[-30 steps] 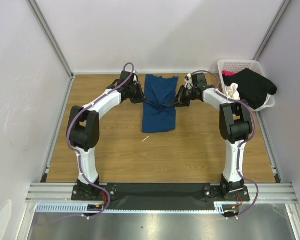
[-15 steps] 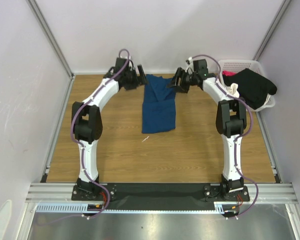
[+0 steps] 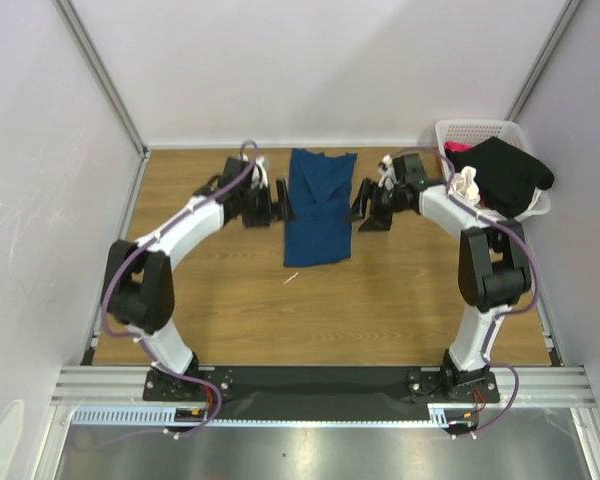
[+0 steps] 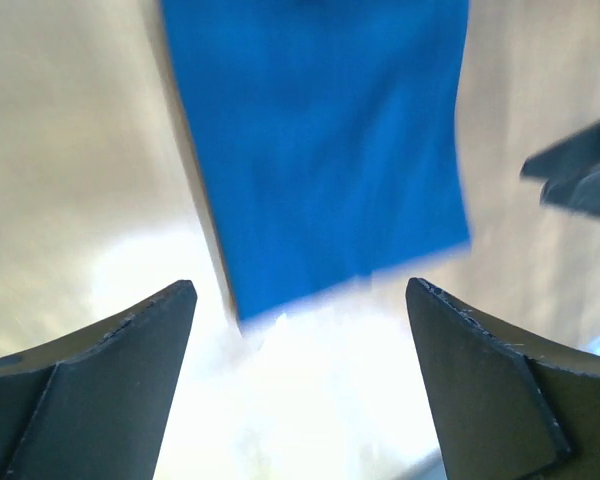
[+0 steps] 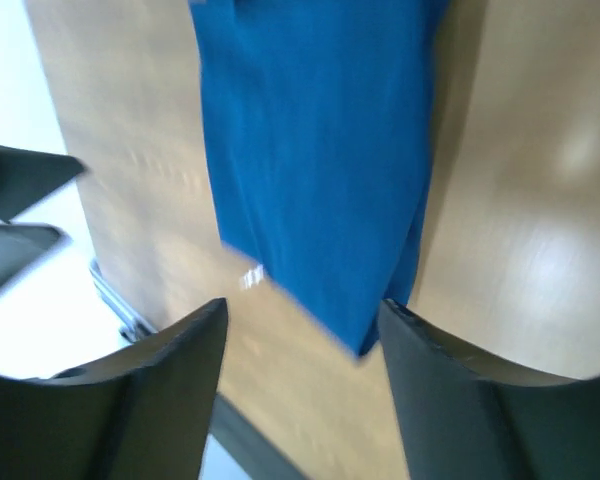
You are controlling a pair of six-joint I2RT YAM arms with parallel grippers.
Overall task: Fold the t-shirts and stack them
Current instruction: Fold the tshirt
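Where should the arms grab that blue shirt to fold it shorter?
Probably its two near corners, one gripper from each long side: the blue shirt lies flat as a narrow strip between the open left gripper and right gripper.

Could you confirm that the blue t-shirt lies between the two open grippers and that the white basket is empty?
The basket is not empty: the top external view shows a black t-shirt and other cloth piled in it. The rest is right.
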